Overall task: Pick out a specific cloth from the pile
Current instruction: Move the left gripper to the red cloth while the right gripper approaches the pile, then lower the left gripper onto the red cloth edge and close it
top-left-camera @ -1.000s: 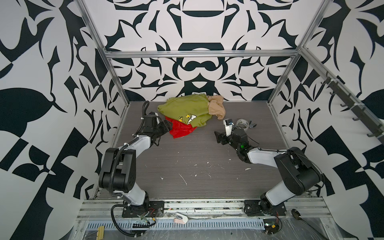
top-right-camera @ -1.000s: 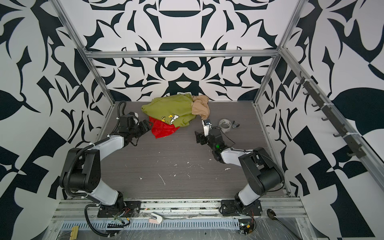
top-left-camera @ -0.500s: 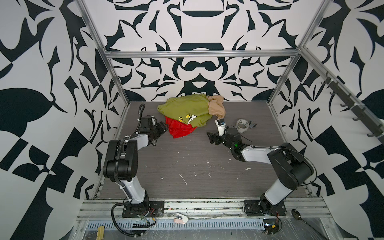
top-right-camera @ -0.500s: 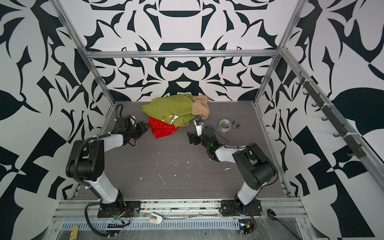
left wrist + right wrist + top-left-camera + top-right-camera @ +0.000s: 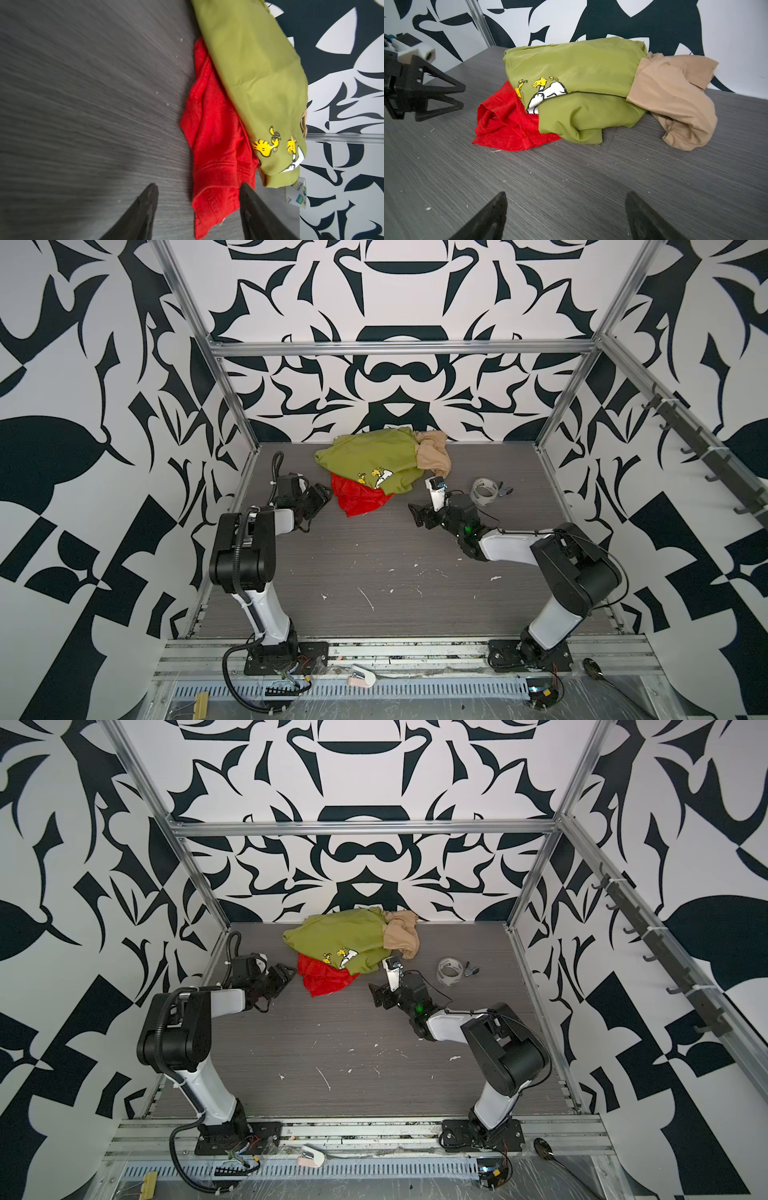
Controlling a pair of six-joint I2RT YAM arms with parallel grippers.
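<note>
claw on left agape beside cloth

Clear tape roll on grey tabletop, small dark object just beside it

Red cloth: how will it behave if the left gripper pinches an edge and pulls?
Likely floppy: the red cloth lies in crumpled folds, so it should drape and trail rather than hold its shape. Probably light, as it looks thin. It may drag the green shirt along, since the shirt lies on part of it.
</note>
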